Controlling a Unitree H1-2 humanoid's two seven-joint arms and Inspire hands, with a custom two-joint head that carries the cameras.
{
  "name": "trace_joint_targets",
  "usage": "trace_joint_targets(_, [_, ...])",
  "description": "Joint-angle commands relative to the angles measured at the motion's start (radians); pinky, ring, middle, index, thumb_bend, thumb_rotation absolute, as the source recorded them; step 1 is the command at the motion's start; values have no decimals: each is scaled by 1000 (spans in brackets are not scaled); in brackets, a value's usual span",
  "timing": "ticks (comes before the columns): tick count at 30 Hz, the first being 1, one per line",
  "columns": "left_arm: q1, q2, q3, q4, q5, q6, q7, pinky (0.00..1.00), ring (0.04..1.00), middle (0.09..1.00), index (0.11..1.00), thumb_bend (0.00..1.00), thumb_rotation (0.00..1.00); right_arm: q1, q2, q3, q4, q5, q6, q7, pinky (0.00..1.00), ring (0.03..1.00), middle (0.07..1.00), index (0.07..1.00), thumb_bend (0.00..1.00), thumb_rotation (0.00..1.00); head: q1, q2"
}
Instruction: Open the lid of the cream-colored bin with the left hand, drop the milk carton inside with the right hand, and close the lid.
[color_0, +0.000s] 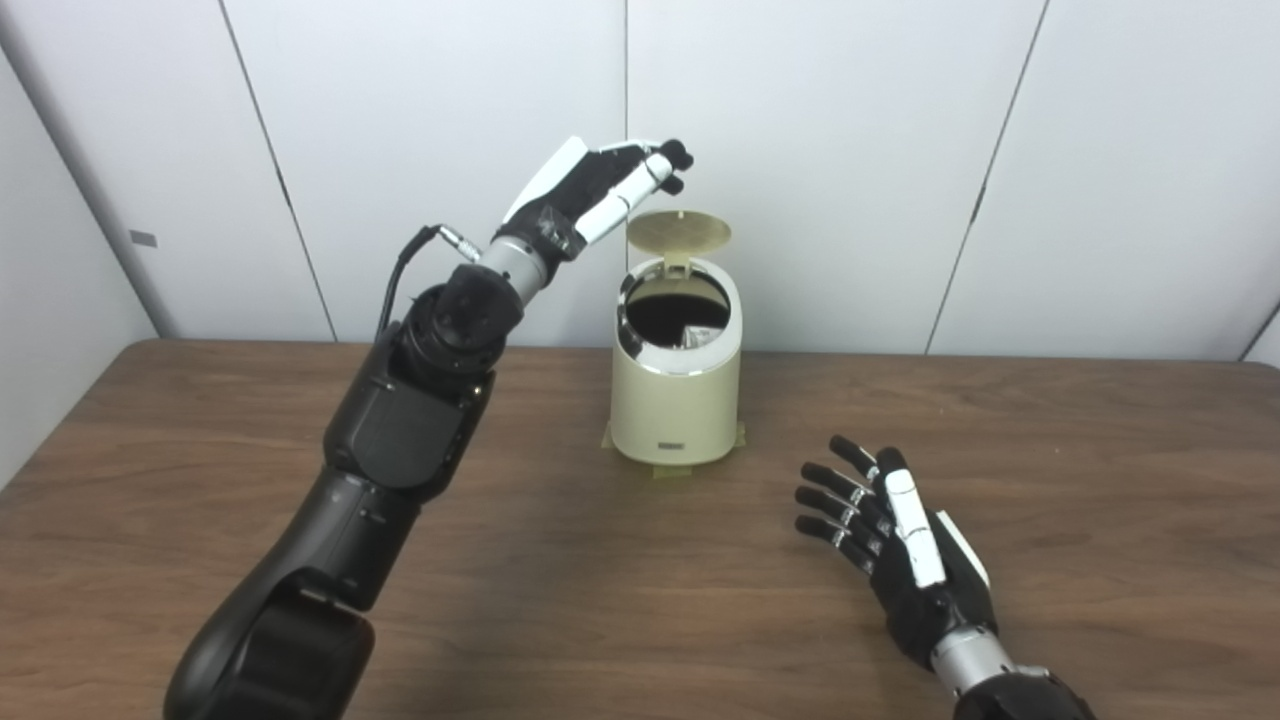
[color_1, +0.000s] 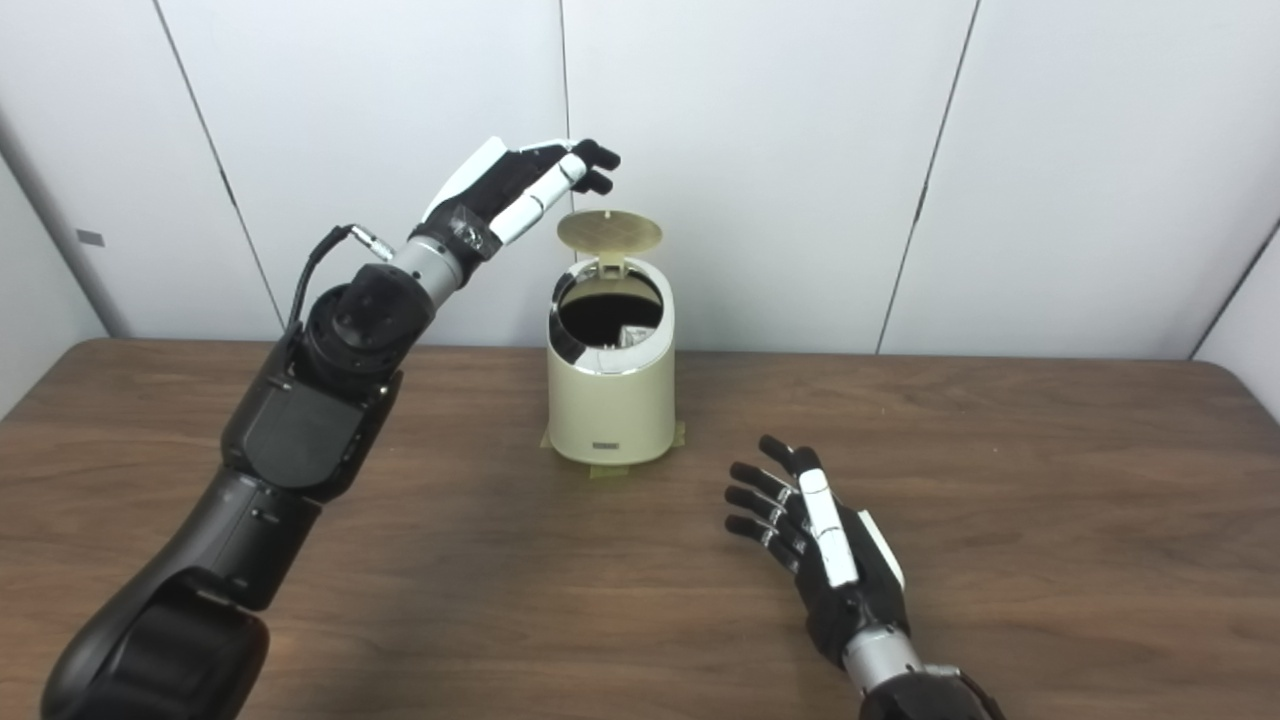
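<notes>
My left hand (color_0: 600, 190) hovers unclenched, holding nothing, by the raised round tan lid (color_0: 679, 232) of the cream-colored cylindrical bin (color_0: 677, 400). It looks light, hinged; I'd press its top edge. My right hand (color_0: 895, 540) hovers spread, empty; something pale, likely the carton, shows inside.

No legible txt anywhere, small dark label low on bin (color_0: 676, 444) front too blurry to read
</notes>
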Motion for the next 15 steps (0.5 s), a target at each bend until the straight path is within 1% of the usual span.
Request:
trace_joint_targets(1, [-75,23,-15,-16,36,-39,-10,921,794,708,747,450,1000,-45,-5,6,-20,3,-1,10,700,746,760,891,551,873,-2,4])
trace_joint_targets(4, [-82,40,-44,-5,85,-72,-14,909,776,676,738,451,1000,-48,-14,15,-14,1,-7,19,711,740,745,899,558,893,-3,7])
trace_joint_targets(5, [-87,49,-59,-1,112,-88,-12,871,760,657,728,453,1000,-50,-15,18,-12,1,-11,23,709,735,736,902,560,899,-2,13])
trace_joint_targets(6, [-92,58,-75,2,142,-103,-8,862,757,654,727,455,1000,-52,-16,21,-11,3,-11,25,707,735,735,902,560,901,-2,13])
trace_joint_targets(9, [-106,82,-125,4,254,-127,17,677,666,625,706,477,1000,-58,-23,36,-12,3,-2,37,667,710,711,886,546,907,-1,23])
trace_joint_targets(10, [-108,88,-138,1,285,-126,19,580,614,616,699,476,1000,-60,-22,39,-15,2,4,37,652,701,700,874,541,903,-2,25])
trace_joint_targets(12, [-106,94,-153,-11,327,-122,10,511,567,615,696,482,1000,-62,-18,45,-19,-3,12,32,635,690,690,857,530,894,-5,27])
trace_joint_targets(15, [-97,98,-160,-24,354,-127,-11,474,533,615,695,483,1000,-68,-12,50,-18,-13,10,23,622,685,682,849,517,896,-8,28])
